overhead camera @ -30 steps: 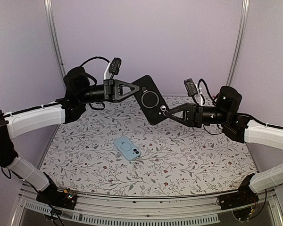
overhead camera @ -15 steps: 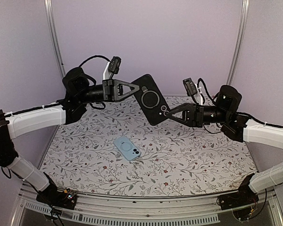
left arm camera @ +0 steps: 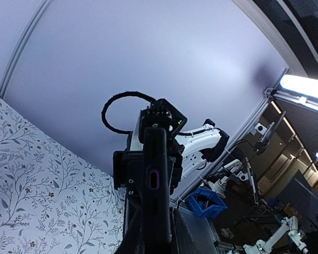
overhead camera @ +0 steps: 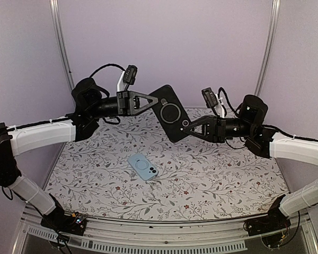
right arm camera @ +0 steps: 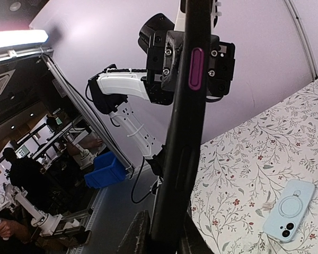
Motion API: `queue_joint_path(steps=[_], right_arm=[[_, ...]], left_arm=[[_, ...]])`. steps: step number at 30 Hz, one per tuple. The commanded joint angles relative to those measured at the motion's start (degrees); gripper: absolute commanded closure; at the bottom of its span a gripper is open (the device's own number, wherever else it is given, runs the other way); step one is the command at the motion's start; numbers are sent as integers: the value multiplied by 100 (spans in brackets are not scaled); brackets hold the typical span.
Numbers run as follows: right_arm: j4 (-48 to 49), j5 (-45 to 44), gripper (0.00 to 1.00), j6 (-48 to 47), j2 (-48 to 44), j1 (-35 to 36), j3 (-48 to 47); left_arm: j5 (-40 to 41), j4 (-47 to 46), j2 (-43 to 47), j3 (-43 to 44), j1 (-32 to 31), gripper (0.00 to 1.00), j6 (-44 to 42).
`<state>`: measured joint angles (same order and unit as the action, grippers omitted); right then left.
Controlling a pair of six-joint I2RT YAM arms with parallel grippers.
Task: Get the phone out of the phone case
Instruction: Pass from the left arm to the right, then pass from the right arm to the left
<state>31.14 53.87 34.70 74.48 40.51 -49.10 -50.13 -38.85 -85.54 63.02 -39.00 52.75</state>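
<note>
A black phone case with a ring on its back hangs tilted in the air above the table, between both arms. My left gripper is shut on its upper left corner. My right gripper is shut on its lower right corner. In the left wrist view the case's edge rises between my fingers, with purple showing in a cut-out. The right wrist view shows the other edge with a purple button. The phone itself is otherwise hidden inside the case.
A light blue phone-shaped item with a ring and camera cut-out lies flat on the flowered tablecloth near the middle, below the held case; it also appears in the right wrist view. Purple walls enclose the table.
My right gripper has tightened on the case's lower corner and its arm has edged slightly left. The case has tilted a little. The left arm has held its grip.
</note>
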Motion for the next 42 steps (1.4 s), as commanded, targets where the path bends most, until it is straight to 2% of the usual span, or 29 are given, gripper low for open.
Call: queue_joint_path(steps=[1, 2, 4, 6, 7, 8, 11, 12, 14, 18, 22, 25, 27, 31, 38, 42], right_arm=[[127, -113, 92, -96, 67, 67, -152], [122, -113, 99, -116, 67, 84, -161], [59, -149, 100, -192, 63, 89, -168], [-265, -300, 100, -377, 22, 91, -218], [-485, -437, 100, -617, -4, 90, -253], [-735, -608, 100, -790, -52, 89, -288], [-1548, -1247, 100, -1582, -158, 84, -499], [-1814, -1511, 100, -1807, -176, 95, -589], [-2303, -2178, 100, -2467, -217, 98, -719], [-2498, -3848, 100, -3555, -263, 224, -788], [-2189, -5314, 100, -4886, -77, 641, -831], [-1510, -6118, 100, -5873, 115, 886, -672], [-541, -6311, 100, -6742, 174, 1065, -366], [927, -6158, 100, -7926, 321, 1236, 54], [2263, -6125, 100, -9694, 1208, 1528, 20], [2599, -6075, 100, -10271, 1555, 1641, -91]], left_arm=[[122, -474, 2, -58, -73, 100, -25], [128, -461, 7, -80, -72, 100, -44], [177, -360, 44, -112, -75, 100, -134], [312, -106, 122, -138, -64, 86, -263], [390, 44, 170, -148, -59, 74, -342], [460, 210, 235, -154, -55, 56, -465], [787, 727, 497, -237, 5, 14, -683], [931, 918, 604, -276, 43, 2, -729], [1239, 1409, 828, -314, 150, 1, -801], [2007, 2581, 1261, -293, 325, 1, -822], [2691, 3600, 1493, -221, 411, 1, -483], [2875, 4063, 1621, -208, 479, 4, -25], [2999, 4192, 1720, -249, 529, 6, 355], [3048, 4272, 1878, -432, 626, 9, 1168], [2661, 4043, 2030, -617, 837, 16, 1957], [2508, 3881, 2069, -729, 864, 25, 2113]])
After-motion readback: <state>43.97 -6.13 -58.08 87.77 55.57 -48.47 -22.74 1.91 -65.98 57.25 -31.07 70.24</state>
